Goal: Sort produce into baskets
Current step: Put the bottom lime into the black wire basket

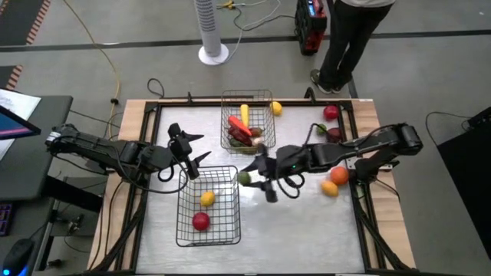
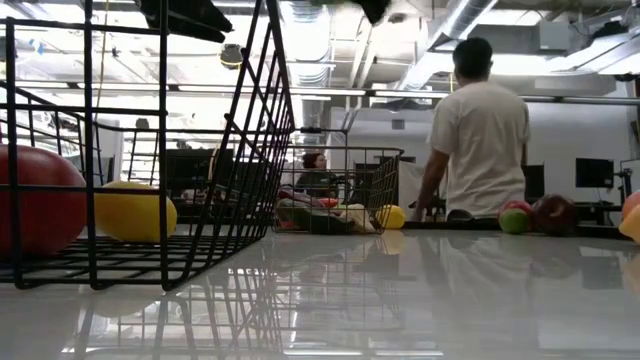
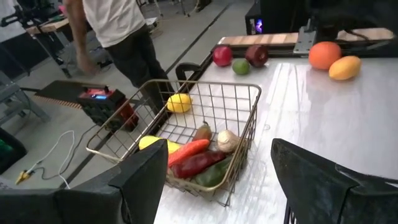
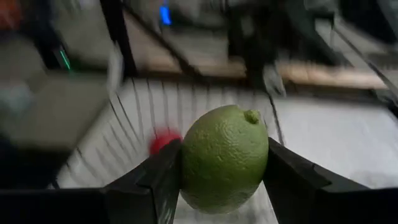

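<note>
Green lime (image 4: pixel 225 158) is sitting pinched between the right gripper (image 1: pixel 247 179)'s two fingers, raised just beside the near black basket (image 1: pixel 208 205) holding a lemon (image 1: pixel 206 198) and an apple (image 1: pixel 200 221). The round fruit could be slipping from so narrow a hold, or dropping outside the rim. The left gripper (image 1: pixel 189 147) is hanging with jaws wide and empty over that basket's far edge, possibly crowding the path.
</note>
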